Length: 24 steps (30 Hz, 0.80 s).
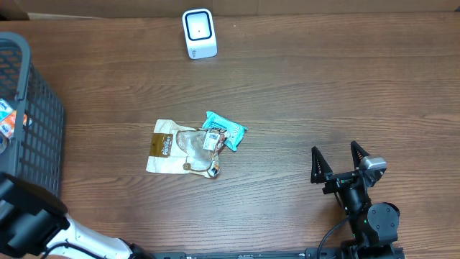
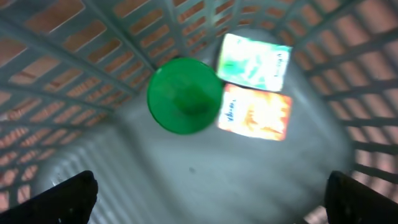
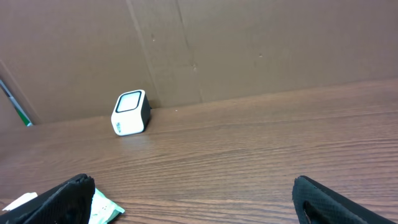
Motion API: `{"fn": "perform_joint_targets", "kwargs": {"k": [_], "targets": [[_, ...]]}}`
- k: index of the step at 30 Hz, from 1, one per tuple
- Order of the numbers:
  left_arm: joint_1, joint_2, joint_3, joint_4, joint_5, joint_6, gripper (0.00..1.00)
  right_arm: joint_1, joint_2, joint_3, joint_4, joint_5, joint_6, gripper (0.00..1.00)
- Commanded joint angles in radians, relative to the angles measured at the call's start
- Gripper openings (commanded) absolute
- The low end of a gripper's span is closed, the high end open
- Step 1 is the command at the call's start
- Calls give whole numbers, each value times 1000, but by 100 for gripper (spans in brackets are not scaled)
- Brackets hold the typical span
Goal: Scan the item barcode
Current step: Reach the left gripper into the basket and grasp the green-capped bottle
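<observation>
Right end effector point(image 1: 334, 149) at 4 o'clock and left end effector point(image 2: 211, 202) at 8 o'clock, over the grey plastic mesh basket point(image 1: 37, 122), are both spread apart and empty. Crinkled white-and-brown pouch point(image 1: 167, 148) and teal wrapped packet point(image 1: 228, 129) lie touching at the centre of the brown wooden desk point(image 1: 323, 86), ungrasped. White boxy barcode scanner point(image 1: 199, 33) sits at 12 o'clock, so pickup and scan likely all remain.

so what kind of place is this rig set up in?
Looks like a mock checkout bench, probably in a lab: a white barcode scanner at the back of a wooden table, a tan pouch and blue packet mid-table, and a grey basket at the left holding more goods.
</observation>
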Motion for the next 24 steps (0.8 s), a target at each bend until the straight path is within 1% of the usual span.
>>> {"fn": "perform_joint_targets", "kwargs": {"k": [1,10,13,19,24], "targets": [[1,66,-8,33,-69,62,100,5,-12,-10,3,-2,-2,100],[-2,174,-8,135,-84,57,99,5,-12,-10,3,-2,-2,100],[-2,195,-8,145,-117,52,98,5,-12,-10,3,-2,-2,100],[-2,214,-29,156,-209,-37,98,5,-12,-10,3,-2,-2,100],[-2,220,-32,178,-219,-67,96,5,-12,-10,3,-2,-2,100]]}}
